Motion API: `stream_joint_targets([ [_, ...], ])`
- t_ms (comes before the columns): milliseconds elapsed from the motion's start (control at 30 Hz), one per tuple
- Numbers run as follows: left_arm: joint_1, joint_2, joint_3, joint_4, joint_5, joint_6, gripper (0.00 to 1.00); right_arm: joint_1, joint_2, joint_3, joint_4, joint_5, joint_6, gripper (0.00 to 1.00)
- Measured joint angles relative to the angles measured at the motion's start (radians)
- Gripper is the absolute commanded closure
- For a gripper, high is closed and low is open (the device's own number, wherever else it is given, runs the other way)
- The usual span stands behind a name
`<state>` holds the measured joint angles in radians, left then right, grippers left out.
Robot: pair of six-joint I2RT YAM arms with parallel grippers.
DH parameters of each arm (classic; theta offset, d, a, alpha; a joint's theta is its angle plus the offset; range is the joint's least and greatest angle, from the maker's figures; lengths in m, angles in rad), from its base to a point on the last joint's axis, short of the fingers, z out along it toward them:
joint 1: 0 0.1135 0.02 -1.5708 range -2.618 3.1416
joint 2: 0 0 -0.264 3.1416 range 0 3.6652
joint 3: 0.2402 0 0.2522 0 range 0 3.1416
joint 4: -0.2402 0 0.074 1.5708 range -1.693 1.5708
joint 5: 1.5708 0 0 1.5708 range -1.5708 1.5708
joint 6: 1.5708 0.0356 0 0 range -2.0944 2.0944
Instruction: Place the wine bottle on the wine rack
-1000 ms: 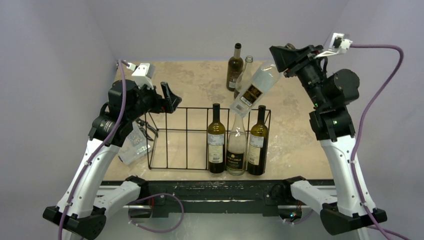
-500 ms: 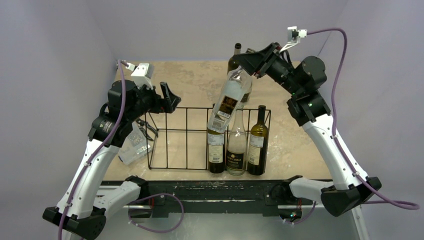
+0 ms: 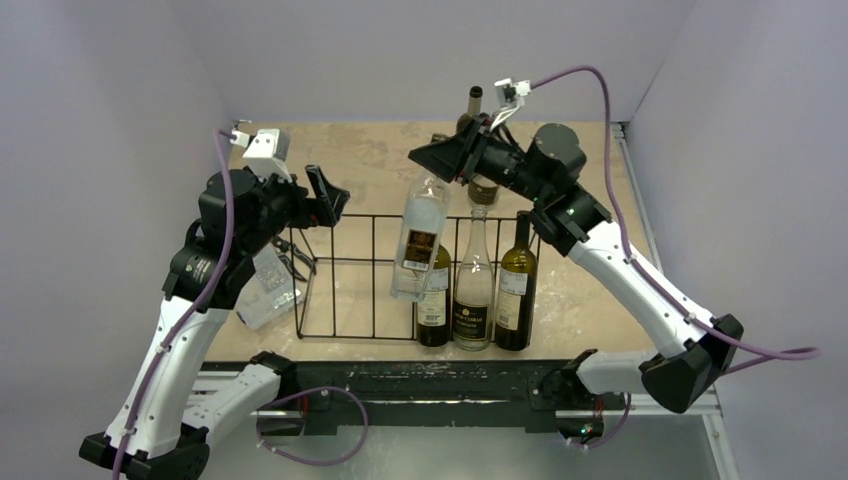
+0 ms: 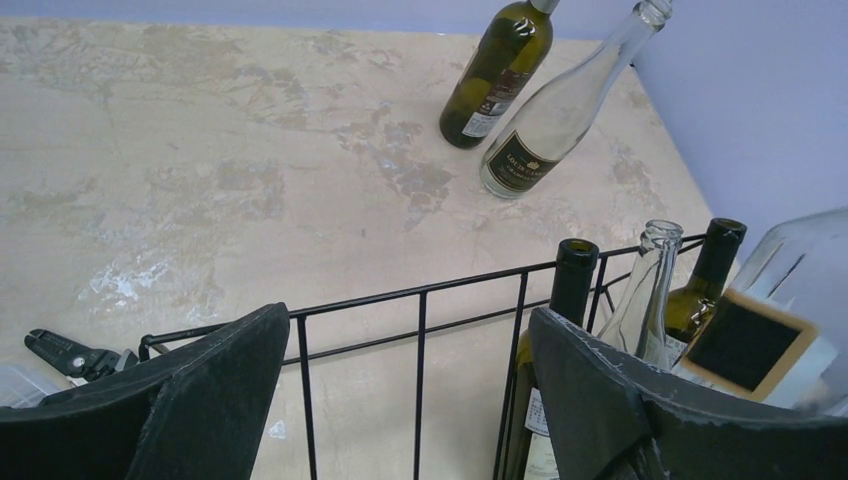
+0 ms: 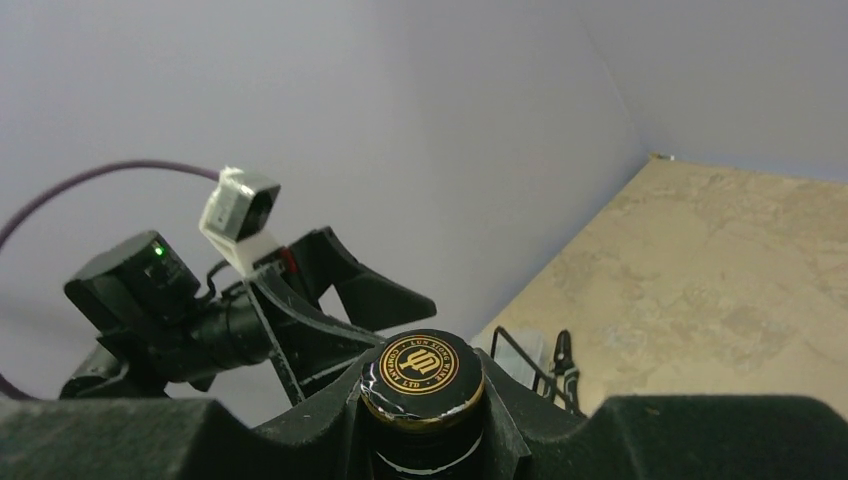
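My right gripper (image 3: 436, 163) is shut on the neck of a clear wine bottle (image 3: 419, 240) with a dark label. The bottle hangs nearly upright, base down, over the black wire wine rack (image 3: 340, 286), just left of the three bottles standing at the rack's right end (image 3: 472, 290). In the right wrist view the fingers (image 5: 330, 420) clamp just below its black and gold cap (image 5: 422, 373). My left gripper (image 3: 325, 195) is open and empty above the rack's back left corner. In the left wrist view the rack's rail (image 4: 420, 295) runs between its fingers and the held bottle (image 4: 790, 290) shows at the right.
A dark green bottle (image 4: 497, 70) and a clear bottle (image 4: 560, 110) stand on the table behind the rack. A clear plastic organiser box (image 3: 265, 290) and pliers (image 3: 295, 255) lie left of the rack. Purple walls close in on three sides.
My right arm has swung left and down with the clear bottle, from over the rack's right end to its middle. The bottle has turned from tilted to nearly upright. My left arm shifted slightly left.
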<state>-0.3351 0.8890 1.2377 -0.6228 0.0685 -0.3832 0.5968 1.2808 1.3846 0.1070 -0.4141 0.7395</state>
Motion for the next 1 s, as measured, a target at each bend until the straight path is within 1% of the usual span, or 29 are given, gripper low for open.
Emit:
stream_joint_targets([
  [200, 0.0, 0.001, 0.0, 0.0, -0.02, 0.0, 0.12, 0.088, 0.061, -0.037, -0.011, 0.039, -0.037, 1.0],
  [600, 0.0, -0.005, 0.0, 0.0, -0.032, 0.0, 0.12, 0.248, 0.134, -0.122, -0.018, 0.194, -0.183, 1.0],
  [733, 0.0, -0.005, 0.0, 0.0, -0.032, 0.0, 0.12, 0.285, 0.158, -0.147, -0.016, 0.236, -0.224, 1.0],
  [1000, 0.0, -0.005, 0.0, 0.0, -0.032, 0.0, 0.12, 0.326, 0.201, -0.195, -0.011, 0.269, -0.261, 1.0],
])
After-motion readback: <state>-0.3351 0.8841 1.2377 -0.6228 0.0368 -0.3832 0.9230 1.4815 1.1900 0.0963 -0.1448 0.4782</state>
